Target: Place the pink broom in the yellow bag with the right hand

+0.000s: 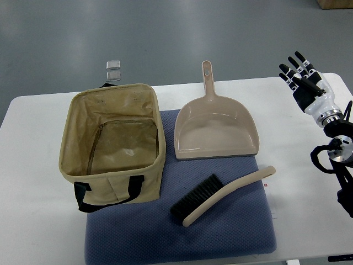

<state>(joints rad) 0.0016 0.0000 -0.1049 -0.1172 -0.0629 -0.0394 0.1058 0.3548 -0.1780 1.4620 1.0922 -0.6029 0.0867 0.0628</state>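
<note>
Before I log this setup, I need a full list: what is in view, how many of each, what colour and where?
bag: one, yellowish tan with black handles, open and empty, on the table's left, partly on the mat.
dustpan: one, pinkish beige, at the mat's far edge, handle pointing away.
broom: one, pinkish beige handle, black bristles, lying on the mat.
mat: one, blue-grey, centre of the table.
table: one, white.
small clear pieces: two, on the grey floor beyond the table.
right hand: one, black and white, fingers spread, over the table's far right corner.
</note>
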